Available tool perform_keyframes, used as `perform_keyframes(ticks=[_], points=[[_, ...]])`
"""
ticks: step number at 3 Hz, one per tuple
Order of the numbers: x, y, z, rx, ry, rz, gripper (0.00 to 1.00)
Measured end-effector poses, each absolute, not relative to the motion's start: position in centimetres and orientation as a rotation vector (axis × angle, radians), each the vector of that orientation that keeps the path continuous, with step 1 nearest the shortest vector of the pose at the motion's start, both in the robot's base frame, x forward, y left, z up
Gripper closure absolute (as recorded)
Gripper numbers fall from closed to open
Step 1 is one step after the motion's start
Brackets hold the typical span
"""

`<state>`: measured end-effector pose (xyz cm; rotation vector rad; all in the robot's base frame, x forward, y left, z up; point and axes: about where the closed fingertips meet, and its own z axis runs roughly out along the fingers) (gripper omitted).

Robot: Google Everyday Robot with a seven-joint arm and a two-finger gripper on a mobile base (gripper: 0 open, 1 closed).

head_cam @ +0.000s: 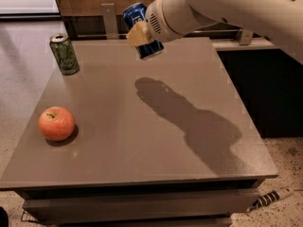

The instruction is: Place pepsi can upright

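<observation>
Single-arm manipulator over a grey table (142, 145). The pale arm (227, 8) enters from the upper right and reaches leftward across the table's far edge, its rounded wrist housing directed toward the far-left corner. The gripper (141, 35) hangs above the far middle of the table. Its tan fingers (137, 34) are closed across the body of the pepsi can (134, 15). The can is held in the air, clear of the tabletop. It is tilted, with its upper end leaning toward the table's far-left side and its lower end toward the centre. The shadow (189, 122) of arm and can falls across the table's centre and right half. A green can (65, 54) stands upright at the table's far-left corner. An apple (56, 123) rests near the table's left edge, toward the front.
</observation>
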<state>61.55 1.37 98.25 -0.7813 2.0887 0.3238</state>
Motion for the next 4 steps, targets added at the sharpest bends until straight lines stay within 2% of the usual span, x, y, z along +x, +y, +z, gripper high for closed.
perform_keyframes(ticks=[4], points=[[61.85,1.28,97.58,-1.05,1.898,0.385,1.0]])
